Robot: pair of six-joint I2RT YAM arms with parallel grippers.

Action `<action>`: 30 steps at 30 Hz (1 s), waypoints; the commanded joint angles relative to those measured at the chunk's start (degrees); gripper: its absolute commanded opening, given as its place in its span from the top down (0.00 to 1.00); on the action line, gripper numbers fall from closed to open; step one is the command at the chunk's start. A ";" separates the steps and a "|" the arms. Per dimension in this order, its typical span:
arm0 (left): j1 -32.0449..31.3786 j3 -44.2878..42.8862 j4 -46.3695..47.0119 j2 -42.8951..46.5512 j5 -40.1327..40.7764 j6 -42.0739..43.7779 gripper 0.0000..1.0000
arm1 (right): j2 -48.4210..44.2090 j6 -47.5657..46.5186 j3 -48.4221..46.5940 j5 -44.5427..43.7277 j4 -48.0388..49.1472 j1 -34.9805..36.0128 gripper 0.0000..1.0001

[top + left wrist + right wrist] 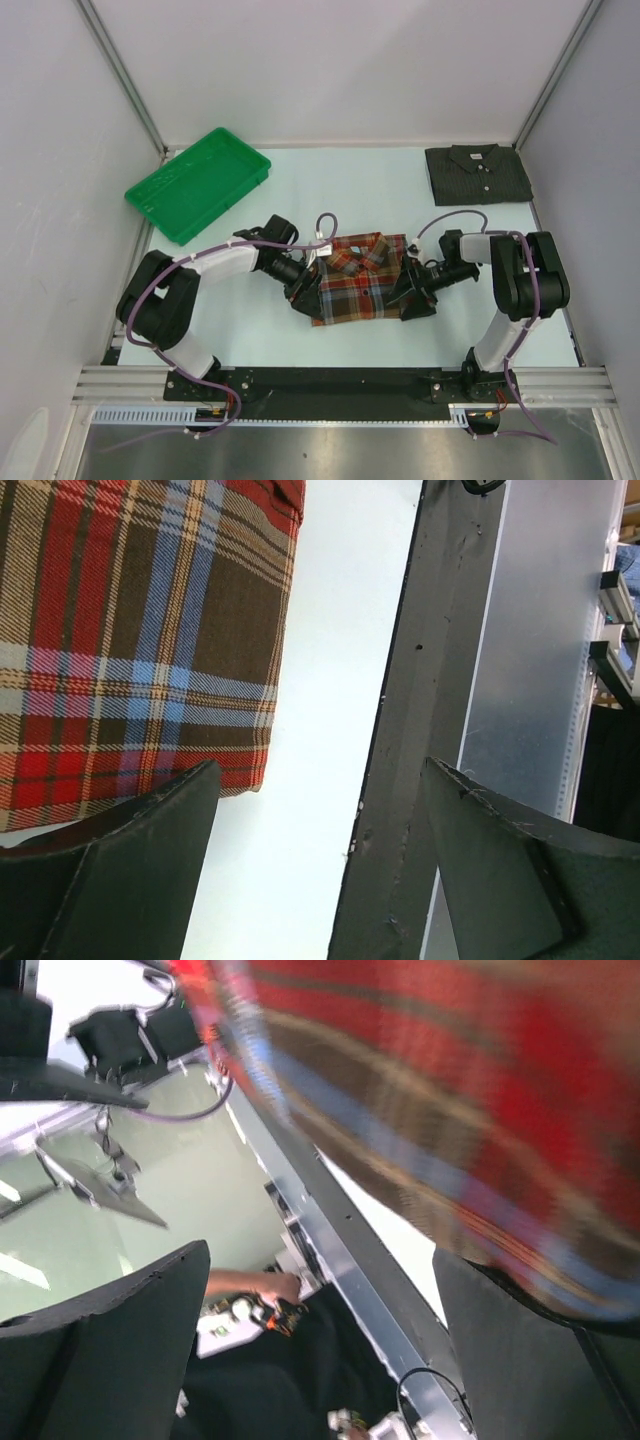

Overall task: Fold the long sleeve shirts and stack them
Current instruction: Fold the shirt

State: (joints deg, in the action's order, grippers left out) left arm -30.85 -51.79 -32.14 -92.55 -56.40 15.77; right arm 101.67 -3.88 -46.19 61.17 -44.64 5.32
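Centred on the table point(250, 345), folded plaid shirt point(362, 282) lying flat, left gripper point(307, 291) at its left edge, jaws spread wide and holding nothing, right gripper point(411, 292) at its right edge, likewise agape and empty (that wrist view is blurred), folded charcoal grey shirt point(478, 173) in the far right corner, green tray point(200, 186) far left.

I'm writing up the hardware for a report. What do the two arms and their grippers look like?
Both the left arm and right arm have white links between black joint housings, with a purple cable looped along each. The left gripper and right gripper carry broad, matte black, wedge-shaped fingers.
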 commanded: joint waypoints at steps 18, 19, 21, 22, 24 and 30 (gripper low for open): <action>-3.07 -5.51 -0.73 -3.11 10.17 4.79 0.22 | 8.38 -1.03 -6.18 -0.03 -4.48 -2.42 0.00; -3.77 -5.95 -0.21 -1.07 10.69 5.14 0.22 | 6.81 -1.13 -6.97 1.83 -5.18 -2.25 0.00; -7.79 -7.97 2.34 4.28 15.68 5.93 0.21 | -0.28 0.52 -7.59 6.48 -4.50 -2.33 0.00; -9.73 -8.67 4.52 5.44 18.06 6.37 0.22 | -2.94 1.58 -7.51 6.86 -2.31 -2.86 0.00; -16.30 -9.47 8.39 7.64 27.01 8.04 0.24 | -8.74 8.22 -6.02 5.11 2.25 -4.61 0.00; -30.91 -14.12 18.69 -0.59 42.40 15.15 0.42 | -20.81 21.11 1.81 -4.11 14.51 -18.49 0.01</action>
State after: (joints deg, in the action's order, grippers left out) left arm -54.65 -62.13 -20.29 -87.09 -26.44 23.83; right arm 83.83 8.56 -47.44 63.68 -35.83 -6.90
